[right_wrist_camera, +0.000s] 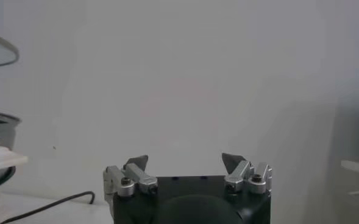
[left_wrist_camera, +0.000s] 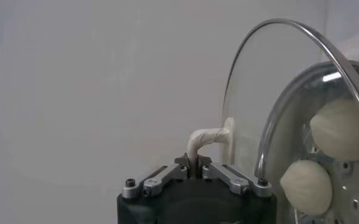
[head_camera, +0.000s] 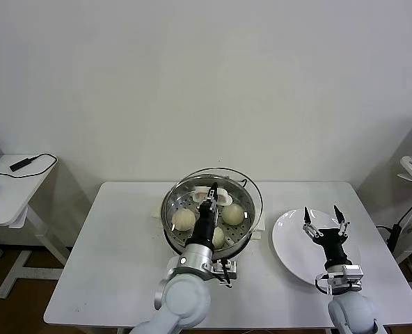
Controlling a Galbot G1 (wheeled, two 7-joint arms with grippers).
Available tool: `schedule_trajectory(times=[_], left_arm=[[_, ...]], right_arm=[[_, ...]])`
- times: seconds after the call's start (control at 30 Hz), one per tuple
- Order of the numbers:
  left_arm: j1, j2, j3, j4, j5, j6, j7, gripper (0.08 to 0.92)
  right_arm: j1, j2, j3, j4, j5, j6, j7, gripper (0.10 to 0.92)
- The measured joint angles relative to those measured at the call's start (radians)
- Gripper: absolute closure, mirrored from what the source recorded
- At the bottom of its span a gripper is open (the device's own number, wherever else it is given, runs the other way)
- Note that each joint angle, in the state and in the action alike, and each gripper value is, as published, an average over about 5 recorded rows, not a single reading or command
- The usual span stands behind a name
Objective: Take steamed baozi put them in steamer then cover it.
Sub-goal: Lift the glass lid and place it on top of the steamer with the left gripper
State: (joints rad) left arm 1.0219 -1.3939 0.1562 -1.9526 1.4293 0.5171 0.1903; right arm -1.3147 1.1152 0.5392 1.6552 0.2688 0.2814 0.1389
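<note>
The left claw [left_wrist_camera: 196, 165] is clenched on the white handle [left_wrist_camera: 208, 139] of the glass cover [head_camera: 228, 182], which hangs just above the steamer [head_camera: 175, 202], shifted slightly to its far right. Straight below, the baozi [head_camera: 184, 220] sit on the perforated tray. The right claw [head_camera: 325, 221] stands released over the white plate [head_camera: 289, 240] on the table [head_camera: 115, 250].

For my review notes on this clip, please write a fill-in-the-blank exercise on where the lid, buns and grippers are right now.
1. The left gripper is shut on the cover's white ____.
2. The baozi lie inside the ____.
3. The right gripper, jaws ____, hovers over the plate.
4. The plate holds ____ baozi.

Missing words: handle; steamer; open; no
</note>
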Motion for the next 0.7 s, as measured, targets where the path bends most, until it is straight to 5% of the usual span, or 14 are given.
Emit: schedule_trajectory(times=[0.7], left_arm=[[-0.023, -0.02, -0.013, 0.113, 0.063, -0.034, 0.002, 0.812]], right_arm=[[0.002, 0.013, 0.008, -0.013, -0.001, 0.009, -0.009, 0.203]])
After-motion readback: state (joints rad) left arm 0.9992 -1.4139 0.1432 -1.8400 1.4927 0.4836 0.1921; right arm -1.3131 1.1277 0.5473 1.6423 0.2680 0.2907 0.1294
